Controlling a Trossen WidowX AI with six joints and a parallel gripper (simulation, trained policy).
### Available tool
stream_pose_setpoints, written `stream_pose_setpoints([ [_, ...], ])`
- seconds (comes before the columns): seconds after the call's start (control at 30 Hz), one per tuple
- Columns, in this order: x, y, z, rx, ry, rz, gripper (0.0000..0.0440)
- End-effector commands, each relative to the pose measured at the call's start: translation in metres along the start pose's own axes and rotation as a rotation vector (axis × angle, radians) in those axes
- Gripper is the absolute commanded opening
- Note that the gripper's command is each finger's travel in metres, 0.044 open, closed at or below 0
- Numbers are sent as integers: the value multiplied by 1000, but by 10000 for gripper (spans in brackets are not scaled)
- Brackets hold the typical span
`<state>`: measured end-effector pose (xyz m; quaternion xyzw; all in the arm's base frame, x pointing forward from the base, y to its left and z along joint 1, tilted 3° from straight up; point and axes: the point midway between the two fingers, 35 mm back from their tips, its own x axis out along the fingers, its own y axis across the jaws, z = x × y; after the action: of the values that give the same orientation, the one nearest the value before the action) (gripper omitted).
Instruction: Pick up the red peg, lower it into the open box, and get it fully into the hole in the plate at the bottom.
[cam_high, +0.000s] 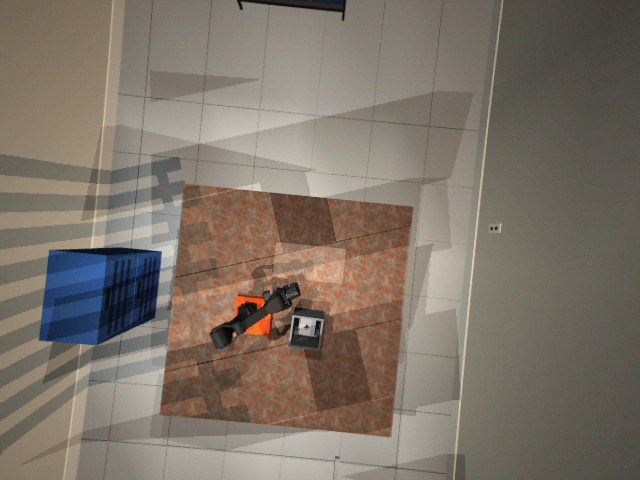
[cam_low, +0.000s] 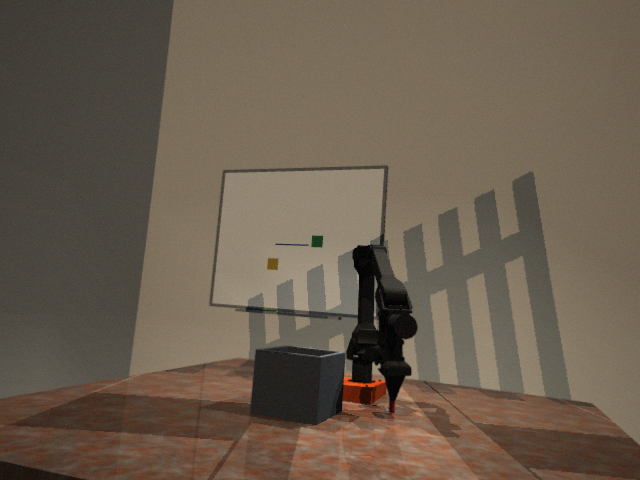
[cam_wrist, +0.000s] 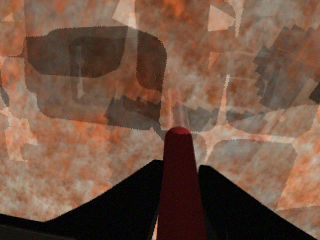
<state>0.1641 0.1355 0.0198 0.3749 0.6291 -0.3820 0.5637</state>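
The red peg (cam_low: 392, 407) (cam_wrist: 183, 195) stands upright between the fingers of my gripper (cam_low: 392, 397). The black fingers close in on the peg from both sides in the wrist view, so the gripper is shut on it. The peg's lower end is at or just above the table top; I cannot tell whether it touches. The grey open box (cam_high: 306, 343) (cam_low: 285, 384) stands upright beside the gripper, to its left in the exterior view. The pale plate (cam_high: 311, 333) with a small dark hole lies at the box bottom. In the top view the arm hides the peg and fingertips.
The orange arm base (cam_high: 262, 326) (cam_low: 366, 393) stands on the mottled table top (cam_high: 361, 273) (cam_low: 155, 439) next to the box. The box's high walls (cam_low: 330, 390) rise close to the gripper. A blue cabinet (cam_high: 77, 297) stands beyond the table's left edge in the top view.
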Motion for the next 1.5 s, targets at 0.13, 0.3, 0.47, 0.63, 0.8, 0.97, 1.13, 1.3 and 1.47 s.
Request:
stream_pose_setpoints([
  [0.13,-11,12,-5,0,40,51,11],
  [0.3,-26,20,-10,13,76,107,0],
  [0.47,-43,28,-11,17,103,163,0],
  [0.63,-65,36,-10,13,118,221,0],
  [0.8,-89,43,-5,4,115,281,0],
  [0.97,-115,47,7,-5,93,338,0],
  [1.13,-141,50,22,2,59,392,0],
  [1.3,-163,52,42,20,13,424,0],
  [1.47,-176,51,65,49,-35,433,0],
])
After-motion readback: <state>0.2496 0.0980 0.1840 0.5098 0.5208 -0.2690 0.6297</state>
